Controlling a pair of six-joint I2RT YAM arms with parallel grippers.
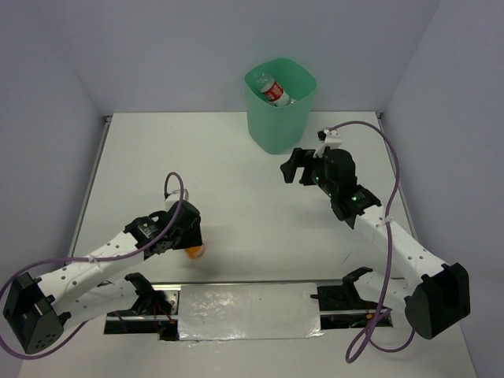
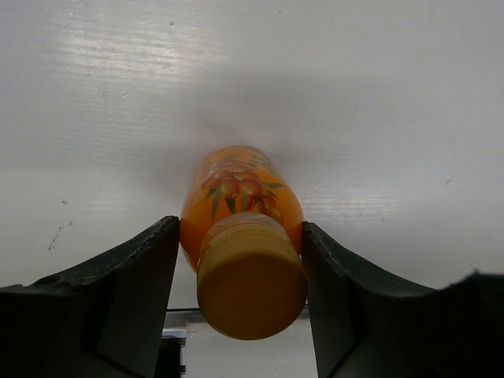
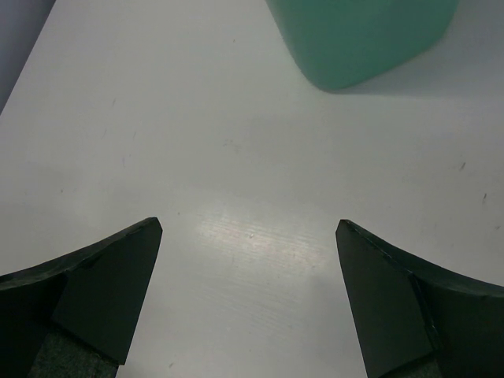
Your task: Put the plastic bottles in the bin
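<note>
My left gripper [image 2: 240,236] is shut on an orange-capped bottle [image 2: 244,236], its cap toward the camera and its body pointing away over the white table. In the top view that bottle [image 1: 194,253] peeks out under the left gripper [image 1: 189,240] near the front left. The mint-green bin [image 1: 280,104] stands at the back centre with a red-capped, red-white labelled bottle [image 1: 273,92] lying inside. My right gripper [image 1: 293,168] is open and empty just in front of the bin; its wrist view shows the bin's base [image 3: 362,39] beyond the spread fingers [image 3: 118,276]. Other bottles are out of view.
A reflective metal strip [image 1: 244,311] runs along the table's near edge between the arm bases. Grey walls close in the back and both sides. Purple cables loop from each arm.
</note>
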